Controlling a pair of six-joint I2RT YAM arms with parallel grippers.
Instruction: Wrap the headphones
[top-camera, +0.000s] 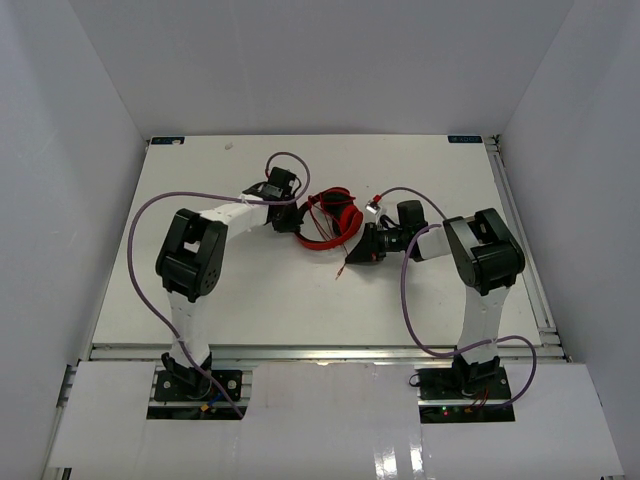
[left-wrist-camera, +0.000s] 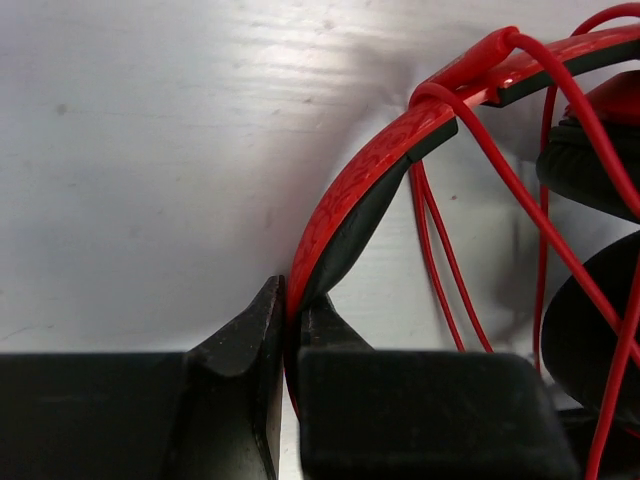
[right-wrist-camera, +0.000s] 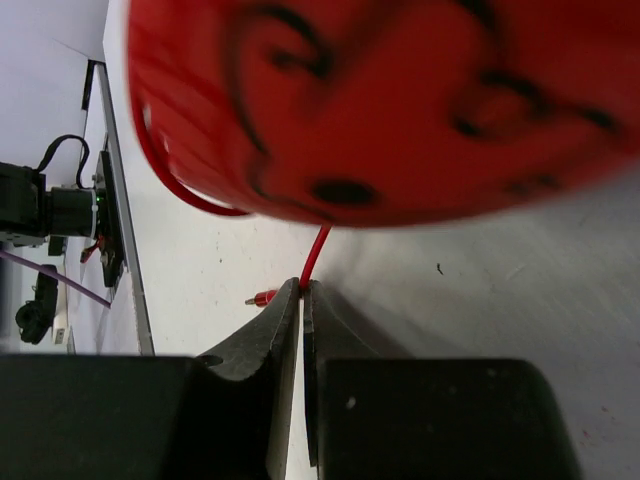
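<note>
Looks like the left gripper (left-wrist-camera: 291, 312) is pinching the stiff headband (left-wrist-camera: 365, 185) of the headphones (top-camera: 328, 220). The right gripper (right-wrist-camera: 302, 296) nips the floppy cable (right-wrist-camera: 316, 250) near its plug (right-wrist-camera: 258, 298). Probably light and tangle-prone.

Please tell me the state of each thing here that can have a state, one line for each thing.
Headphones: lying between the two arms, held by both.
Left gripper: shut on the headband.
Right gripper: shut on the cable, close to the plug.
Cable: some strands looped over the headband, plug end not yet wound.
</note>
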